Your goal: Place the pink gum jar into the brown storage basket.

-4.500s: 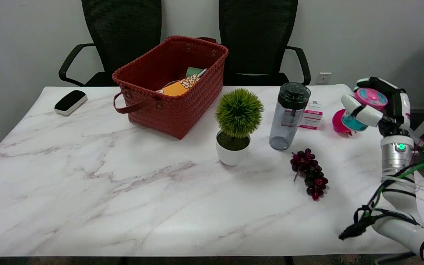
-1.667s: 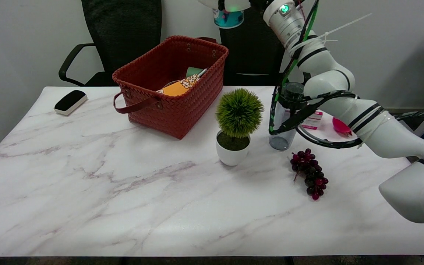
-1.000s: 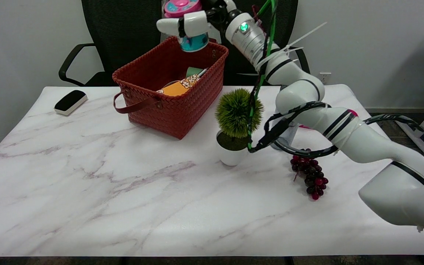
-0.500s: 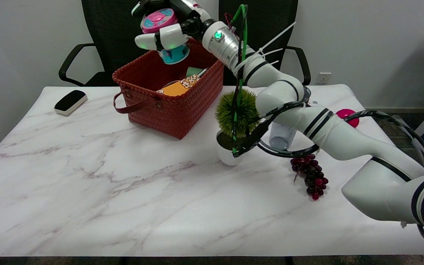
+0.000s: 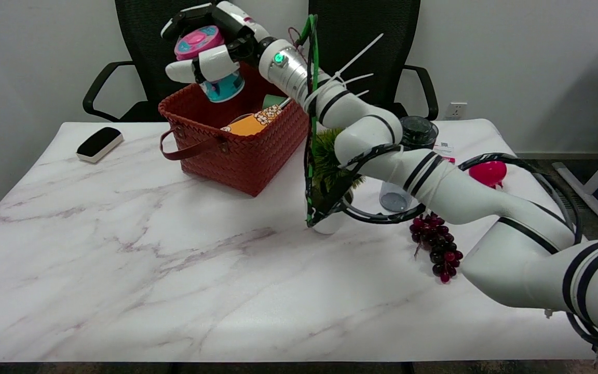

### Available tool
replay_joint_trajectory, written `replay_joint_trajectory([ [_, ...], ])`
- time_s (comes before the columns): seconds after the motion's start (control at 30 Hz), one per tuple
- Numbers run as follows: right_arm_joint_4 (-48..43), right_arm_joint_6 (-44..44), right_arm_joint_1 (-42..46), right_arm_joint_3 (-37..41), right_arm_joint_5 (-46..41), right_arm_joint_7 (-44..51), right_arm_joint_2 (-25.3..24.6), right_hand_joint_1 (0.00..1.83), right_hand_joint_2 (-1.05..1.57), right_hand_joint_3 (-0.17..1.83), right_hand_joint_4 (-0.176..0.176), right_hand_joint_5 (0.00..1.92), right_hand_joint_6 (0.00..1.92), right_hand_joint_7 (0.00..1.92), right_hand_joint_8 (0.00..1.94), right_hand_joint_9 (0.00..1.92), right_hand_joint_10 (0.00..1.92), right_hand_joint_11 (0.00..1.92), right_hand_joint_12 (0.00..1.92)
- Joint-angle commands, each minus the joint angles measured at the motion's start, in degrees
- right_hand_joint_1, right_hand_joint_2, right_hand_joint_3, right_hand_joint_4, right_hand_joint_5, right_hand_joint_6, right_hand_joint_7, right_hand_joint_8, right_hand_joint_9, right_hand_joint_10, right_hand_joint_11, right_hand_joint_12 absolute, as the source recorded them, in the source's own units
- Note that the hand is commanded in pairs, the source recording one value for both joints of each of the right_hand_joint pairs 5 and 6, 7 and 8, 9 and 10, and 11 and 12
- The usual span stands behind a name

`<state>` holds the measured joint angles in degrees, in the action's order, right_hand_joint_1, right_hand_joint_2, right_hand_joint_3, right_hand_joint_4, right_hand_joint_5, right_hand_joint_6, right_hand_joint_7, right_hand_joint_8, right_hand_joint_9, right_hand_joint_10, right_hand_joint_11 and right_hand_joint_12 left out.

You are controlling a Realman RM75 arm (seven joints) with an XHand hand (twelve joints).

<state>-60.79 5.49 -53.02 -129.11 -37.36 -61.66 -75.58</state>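
Observation:
The pink gum jar (image 5: 211, 62), with a pink lid and a teal lower band, hangs in the air over the near left part of the brown woven storage basket (image 5: 242, 150). My right hand (image 5: 209, 49) grips it, fingers wrapped over the lid and across its side. The jar tilts a little and its base sits just above the basket's rim. Inside the basket lie an orange packet (image 5: 252, 123) and a green item (image 5: 273, 100). My right arm stretches from the lower right across the table to the basket.
A small potted green plant (image 5: 327, 174), a dark-lidded clear bottle (image 5: 408, 156) and a bunch of dark grapes (image 5: 438, 249) lie under or beside the arm. A pink object (image 5: 488, 173) sits at the right edge, a black-and-white eraser (image 5: 99, 144) far left. Two black chairs stand behind.
My hand carried the jar from the table's right side, up high, then left and down over the basket. In the last half second it moved further left and slightly lower.

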Motion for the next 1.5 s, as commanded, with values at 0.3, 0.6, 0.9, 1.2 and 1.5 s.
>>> replay_joint_trajectory([
  [0.3,15.19,1.85,-2.49,-0.11,4.48,0.26,-14.75,1.31,1.07,0.52,0.000,0.83,0.83,1.20,1.20,1.15,1.15,0.87,0.87],
  [0.6,30.65,8.31,-6.54,2.21,4.06,0.26,-20.29,1.30,1.08,0.52,0.000,0.85,0.85,1.21,1.21,1.16,1.16,0.88,0.88],
  [0.9,40.27,10.03,-10.06,11.74,4.46,0.68,-22.49,1.28,1.13,0.50,0.000,0.89,0.89,1.23,1.23,1.17,1.17,0.91,0.91],
  [1.2,44.32,9.25,-13.77,20.31,3.98,7.04,-22.51,1.26,1.15,0.49,0.000,0.90,0.90,1.24,1.24,1.18,1.18,0.93,0.93],
  [1.5,50.49,7.45,-14.20,22.11,3.82,8.07,-22.61,1.23,1.22,0.49,0.000,0.96,0.96,1.26,1.26,1.21,1.21,0.97,0.97],
])
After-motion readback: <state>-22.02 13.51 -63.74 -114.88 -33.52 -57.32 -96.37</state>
